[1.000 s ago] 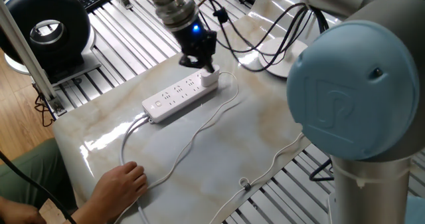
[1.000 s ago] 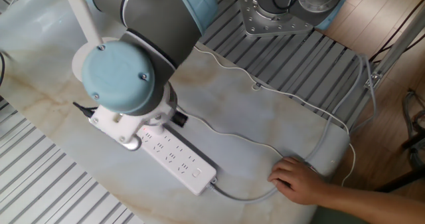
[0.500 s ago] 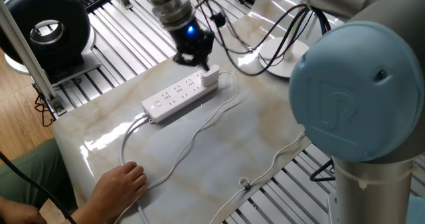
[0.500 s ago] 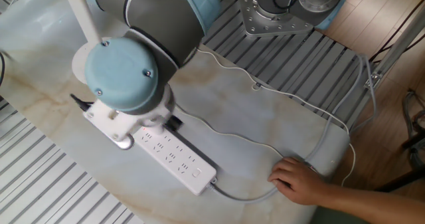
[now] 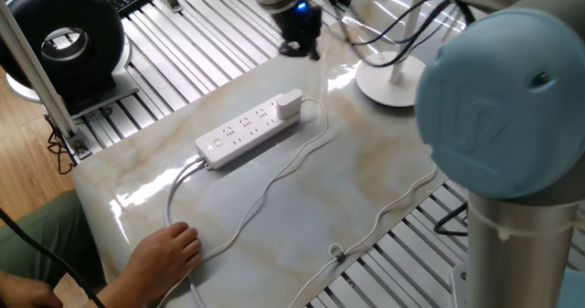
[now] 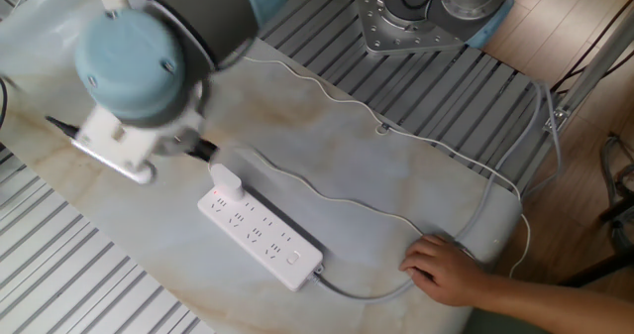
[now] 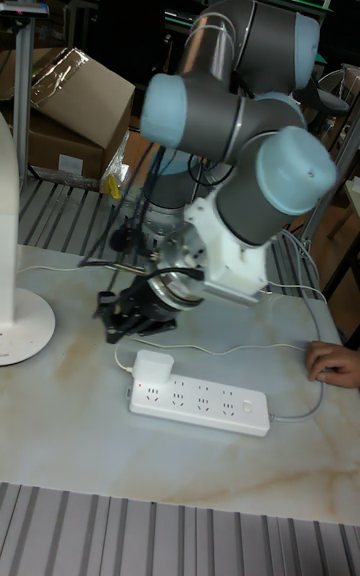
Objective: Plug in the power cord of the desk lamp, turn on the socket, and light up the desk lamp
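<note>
Your gripper [image 7: 112,314] hangs clear above the socket [image 5: 249,130]; fingers closed. Cord [image 5: 274,187] plug seated in socket's end. Lamp [image 5: 393,78] beyond.

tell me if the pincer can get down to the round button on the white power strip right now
Probably yes. The round button sits bare at the strip's far end from the boxy white plug, and the pincer hangs raised nearby with nothing between.

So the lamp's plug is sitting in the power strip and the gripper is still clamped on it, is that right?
Not quite. The plug does sit in the end of the power strip, but the gripper is not on it: in one fixed view it hangs clear above and beyond the strip, nearer the desk lamp. The tall fixed view shows the same gap.
</note>
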Motion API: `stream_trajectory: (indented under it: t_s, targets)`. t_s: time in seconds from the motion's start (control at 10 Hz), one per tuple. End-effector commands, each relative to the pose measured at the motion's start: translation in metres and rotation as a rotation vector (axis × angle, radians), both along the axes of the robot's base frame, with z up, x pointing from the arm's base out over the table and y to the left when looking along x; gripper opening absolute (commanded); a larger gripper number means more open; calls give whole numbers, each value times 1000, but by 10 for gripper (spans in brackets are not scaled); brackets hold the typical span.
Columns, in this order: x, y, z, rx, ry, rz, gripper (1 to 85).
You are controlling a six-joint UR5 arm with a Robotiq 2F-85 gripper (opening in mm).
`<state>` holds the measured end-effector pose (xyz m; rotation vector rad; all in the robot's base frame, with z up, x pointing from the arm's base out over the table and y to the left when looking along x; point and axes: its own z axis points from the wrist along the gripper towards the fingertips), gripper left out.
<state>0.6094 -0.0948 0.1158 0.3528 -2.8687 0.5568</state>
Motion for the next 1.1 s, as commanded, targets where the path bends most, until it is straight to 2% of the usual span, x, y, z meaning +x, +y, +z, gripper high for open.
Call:
stream_trajectory:
  t_s: [0.0,0.2,0.4,0.6,0.7,0.8,1.0]
  targets:
    - [6,-58,-7,-44,-24,115,10]
    - [2,-69,-14,-52,-17,136,10]
    - [-3,-64,-16,-31,-9,106,10]
    - [-24,-40,-23,41,1,-83,10]
    - [-31,-35,-23,47,-1,-160,10]
    - [-35,-36,-22,31,-5,-213,10]
    - [-30,-33,-24,37,-37,-244,10]
